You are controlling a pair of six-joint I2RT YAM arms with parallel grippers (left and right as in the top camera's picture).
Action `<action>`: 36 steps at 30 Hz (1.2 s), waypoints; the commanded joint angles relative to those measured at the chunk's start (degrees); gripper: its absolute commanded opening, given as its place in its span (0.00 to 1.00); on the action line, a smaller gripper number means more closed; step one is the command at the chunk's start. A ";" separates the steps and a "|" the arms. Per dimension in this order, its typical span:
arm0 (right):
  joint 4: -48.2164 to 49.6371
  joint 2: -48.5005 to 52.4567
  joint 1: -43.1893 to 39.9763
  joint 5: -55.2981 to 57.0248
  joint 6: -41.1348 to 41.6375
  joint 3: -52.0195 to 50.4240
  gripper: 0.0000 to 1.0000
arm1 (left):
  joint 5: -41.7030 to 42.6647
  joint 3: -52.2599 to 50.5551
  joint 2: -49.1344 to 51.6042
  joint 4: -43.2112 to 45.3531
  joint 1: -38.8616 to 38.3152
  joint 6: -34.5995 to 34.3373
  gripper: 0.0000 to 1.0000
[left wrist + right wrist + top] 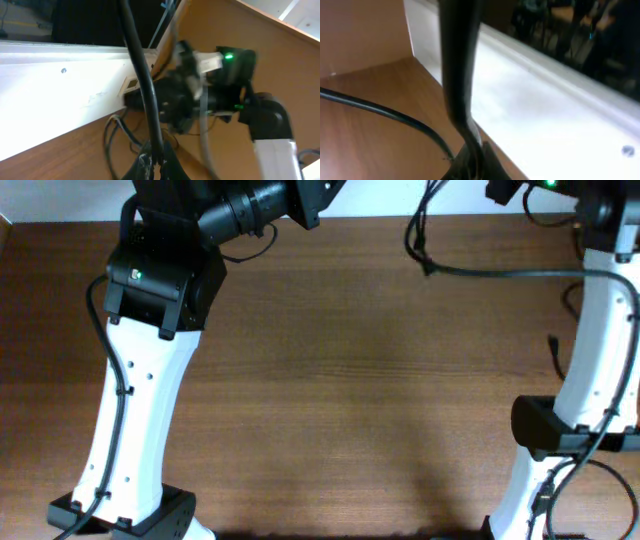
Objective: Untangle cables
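Note:
A black cable [137,60] runs up from my left gripper [161,167], whose fingers are shut on it. Thin black cable loops [112,137] lie on the wood behind it, near the right arm's wrist [200,95] with its green light. My right gripper [472,167] is shut on a black cable [460,60] that rises steeply. A second strand [385,112] runs from the fingers off to the left. In the overhead view both grippers are past the top edge. A black cable [500,272] hangs from the top and stretches right.
The brown wooden table [350,380] has a white ledge [60,105] along its far edge, which also shows in the right wrist view [545,110]. The left arm [140,400] and right arm [590,370] stand at the two sides. A small black plug-like piece [553,345] sits near the right arm.

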 commanded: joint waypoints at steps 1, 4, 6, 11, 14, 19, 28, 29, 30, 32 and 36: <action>-3.45 3.23 -2.54 11.15 0.66 -0.04 0.04 | 2.23 0.79 -0.20 0.35 0.92 -0.33 0.00; -3.58 -2.40 -8.26 7.85 6.80 0.07 0.04 | -0.76 0.79 -0.02 -2.36 1.01 3.21 0.00; -3.89 -8.04 -9.44 7.69 9.73 0.07 0.04 | -2.80 0.79 0.44 -3.34 1.01 6.01 0.00; -7.72 -21.57 -9.57 13.53 9.81 0.07 0.04 | -2.08 0.79 7.39 -3.15 -3.30 8.13 0.00; -8.74 -21.66 -9.88 17.14 9.84 0.07 0.04 | -0.59 0.79 7.63 -3.21 -3.65 8.11 0.99; -9.73 -21.66 -29.97 23.93 15.69 0.07 0.04 | 0.61 0.79 3.15 -10.21 3.13 9.25 0.99; -9.49 -21.07 -57.02 18.27 15.37 -6.60 0.04 | -0.50 0.79 2.43 -11.89 3.37 12.74 0.99; -9.38 -21.07 -59.41 17.92 15.34 -9.64 0.04 | -0.46 0.79 2.40 -11.91 3.37 13.81 0.99; -9.01 -21.07 -61.24 17.46 14.91 -12.50 0.04 | -0.44 0.79 2.43 -11.96 3.37 13.94 0.99; -8.09 -21.07 -65.46 6.78 8.48 -19.69 0.04 | -0.44 0.79 2.43 -11.96 3.37 13.97 0.99; -5.75 -21.07 -72.32 -2.19 2.80 -31.91 0.04 | -1.31 0.79 2.43 -11.87 3.37 16.50 0.99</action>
